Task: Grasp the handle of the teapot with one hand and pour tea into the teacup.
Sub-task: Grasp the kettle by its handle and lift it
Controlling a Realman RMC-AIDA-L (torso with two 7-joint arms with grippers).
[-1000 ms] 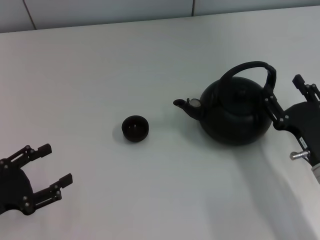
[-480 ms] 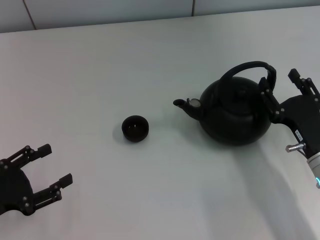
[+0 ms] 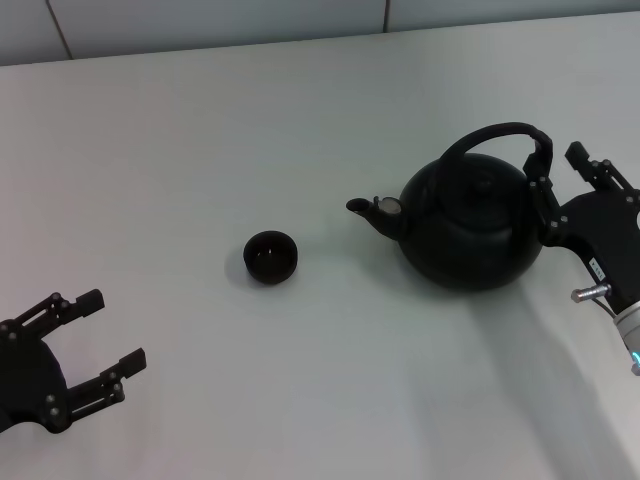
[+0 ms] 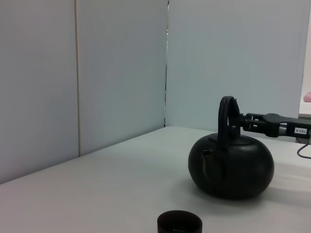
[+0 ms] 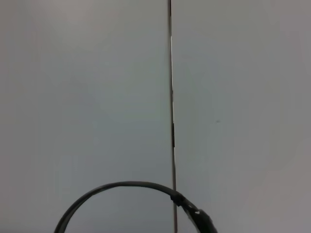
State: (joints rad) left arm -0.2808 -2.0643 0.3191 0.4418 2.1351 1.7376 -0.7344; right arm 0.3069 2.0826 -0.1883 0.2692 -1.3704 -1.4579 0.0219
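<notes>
The matte-black teapot (image 3: 468, 232) stands upright on the white table, right of centre, with its spout pointing at the small dark teacup (image 3: 270, 257). Its arched handle (image 3: 497, 131) rises over the lid. My right gripper (image 3: 560, 178) is open at the handle's thicker right side, with its fingers on either side of that end and not closed on it. The left wrist view shows the teapot (image 4: 231, 166), the handle (image 4: 226, 116), the teacup (image 4: 179, 224) and the right gripper (image 4: 260, 124) reaching the handle. The right wrist view shows only the handle's arc (image 5: 121, 186). My left gripper (image 3: 112, 330) rests open at the front left.
The white table (image 3: 300, 130) reaches back to a pale panelled wall (image 3: 200, 20). Nothing else stands on it apart from the teapot and the cup, which stand well apart.
My right gripper has moved left and a little farther back, closing in on the handle's right side. The teapot, the teacup and the left gripper have not moved.
</notes>
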